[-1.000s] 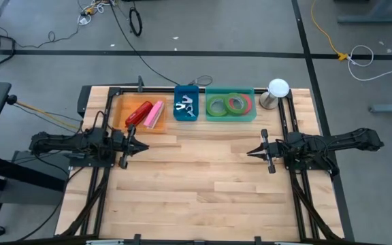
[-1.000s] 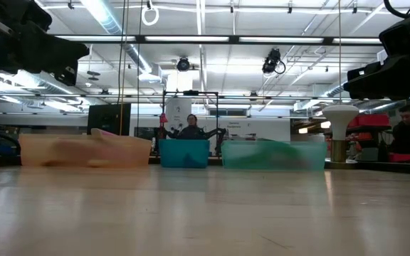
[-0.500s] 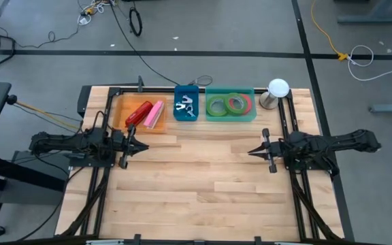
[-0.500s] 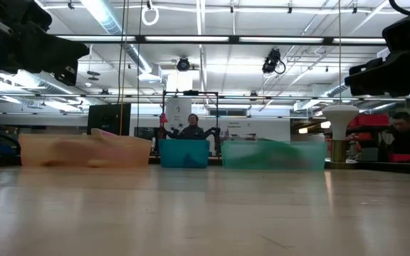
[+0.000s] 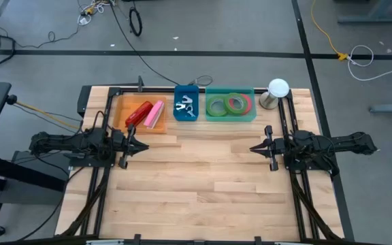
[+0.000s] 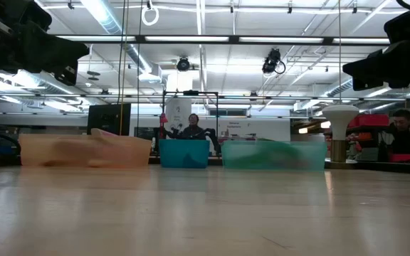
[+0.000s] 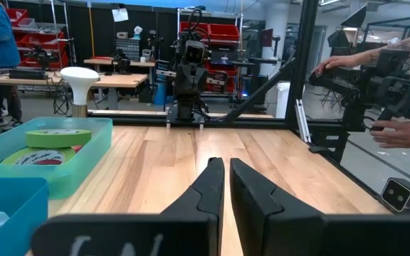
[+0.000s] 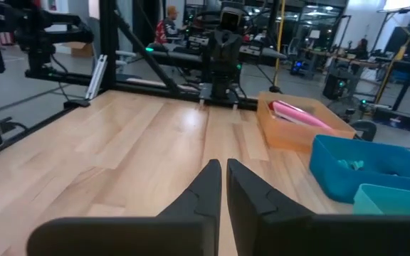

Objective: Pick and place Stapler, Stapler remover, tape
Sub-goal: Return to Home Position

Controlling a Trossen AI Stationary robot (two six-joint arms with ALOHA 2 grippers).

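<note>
Two green tape rolls (image 5: 218, 105) and a red-pink one (image 5: 236, 103) lie in the teal bin (image 5: 230, 116) at the table's far edge. A red stapler (image 5: 139, 112) and a pink one (image 5: 155, 114) lie in the orange bin (image 5: 120, 116). Metal staple removers (image 5: 185, 107) lie in the blue bin (image 5: 186, 87). My left gripper (image 5: 145, 147) is shut and empty over the table's left side. My right gripper (image 5: 252, 148) is shut and empty over the right side. The two point at each other.
A white lamp (image 5: 278, 90) stands at the far right corner beside the teal bin. A black frame (image 5: 288, 122) runs along the table's sides and far edge. Bare wood lies between the two grippers. People show in the room beyond the table.
My right gripper has drawn back slightly toward the table's right edge and risen a little. The left arm and the bins' contents have kept still.
</note>
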